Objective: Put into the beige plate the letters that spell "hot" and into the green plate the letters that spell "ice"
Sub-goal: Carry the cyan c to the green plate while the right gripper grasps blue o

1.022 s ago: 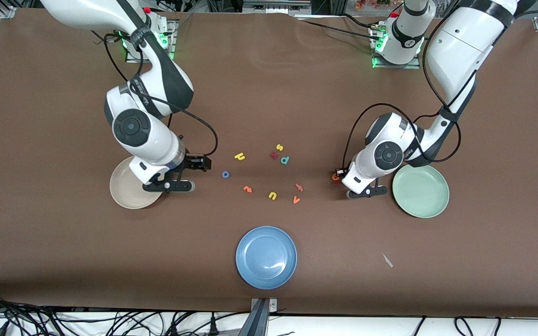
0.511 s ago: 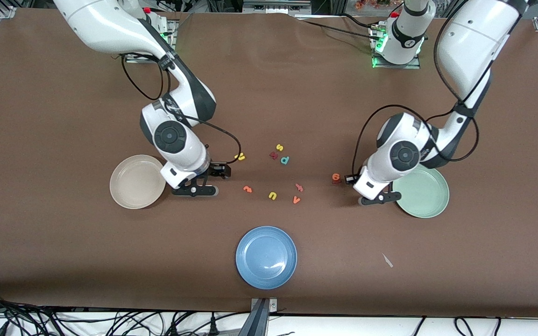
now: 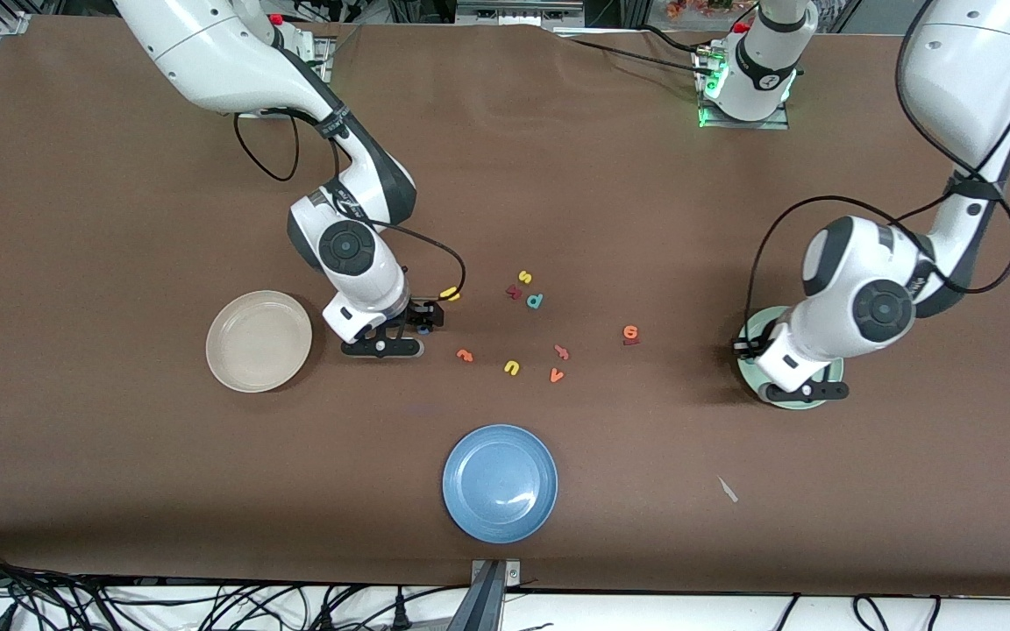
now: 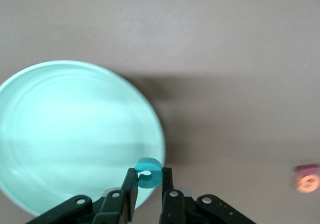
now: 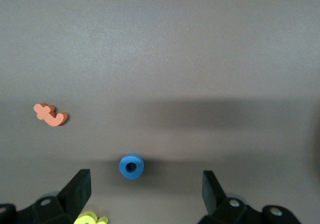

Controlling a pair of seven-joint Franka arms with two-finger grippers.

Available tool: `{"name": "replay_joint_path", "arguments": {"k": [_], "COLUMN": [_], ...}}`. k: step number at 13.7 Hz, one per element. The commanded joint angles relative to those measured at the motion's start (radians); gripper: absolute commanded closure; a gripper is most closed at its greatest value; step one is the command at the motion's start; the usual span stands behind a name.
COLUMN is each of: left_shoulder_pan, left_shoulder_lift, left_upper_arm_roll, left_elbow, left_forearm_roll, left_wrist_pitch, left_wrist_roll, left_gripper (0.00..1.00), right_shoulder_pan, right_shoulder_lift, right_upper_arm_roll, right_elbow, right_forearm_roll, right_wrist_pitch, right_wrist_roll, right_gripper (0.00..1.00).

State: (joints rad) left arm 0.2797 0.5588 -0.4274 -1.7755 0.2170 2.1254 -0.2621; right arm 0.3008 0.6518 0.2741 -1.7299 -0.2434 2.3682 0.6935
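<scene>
The teal c (image 4: 148, 171) was pinched in the left hand (image 4: 148, 184) over the green plate (image 3: 746, 337), while the blue o (image 5: 131, 166) lay on the counter (image 3: 119, 456) between the wide-open fingers of the right hand (image 5: 145, 186), near the empty beige plate (image 3: 258, 340).
</scene>
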Motion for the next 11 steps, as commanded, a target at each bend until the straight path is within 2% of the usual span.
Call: {"name": "replay_joint_path", "arguments": {"k": [1, 2, 4, 5, 6, 7, 8, 11], "left_shoulder_pan": [0.024, 0.047, 0.062, 0.062, 0.064, 0.064, 0.064, 0.049], "left_shoulder_lift": [0.006, 0.019, 0.029, 0.030, 0.030, 0.030, 0.029, 0.020], "left_upper_arm_roll": [0.001, 0.001, 0.001, 0.001, 0.001, 0.001, -0.001, -0.010], "left_elbow": [0.002, 0.001, -0.002, -0.005, -0.007, -0.007, -0.002, 0.033], "left_forearm_roll": [0.024, 0.024, 0.022, 0.022, 0.022, 0.022, 0.022, -0.005], "left_wrist_pitch": [-0.036, -0.035, -0.036, -0.036, -0.036, -0.035, -0.036, -0.035], "left_wrist_roll": [0.111, 0.162, 0.196, 0.196, 0.196, 0.198, 0.196, 0.144], "left_gripper": [0.94, 0.93, 0.82, 0.64, 0.32, 0.09, 0.01, 0.01], "right_shoulder_pan": [0.018, 0.026, 0.027, 0.027, 0.027, 0.027, 0.027, 0.027], "right_shoulder_lift": [0.034, 0.046, 0.058, 0.058, 0.058, 0.060, 0.060, 0.069], "right_upper_arm_roll": [0.005, 0.005, 0.005, 0.005, 0.005, 0.005, 0.004, 0.004], "right_elbow": [-0.005, -0.005, -0.005, -0.005, -0.005, -0.005, -0.005, -0.007], "right_forearm_roll": [-0.075, -0.091, -0.102, -0.103, -0.103, -0.103, -0.103, -0.102], "right_wrist_pitch": [0.049, 0.065, 0.080, 0.080, 0.080, 0.082, 0.082, 0.095], "right_wrist_roll": [0.084, 0.099, 0.107, 0.109, 0.109, 0.109, 0.109, 0.110], "right_gripper": [0.01, 0.01, 0.01, 0.01, 0.01, 0.02, 0.04, 0.08]}}
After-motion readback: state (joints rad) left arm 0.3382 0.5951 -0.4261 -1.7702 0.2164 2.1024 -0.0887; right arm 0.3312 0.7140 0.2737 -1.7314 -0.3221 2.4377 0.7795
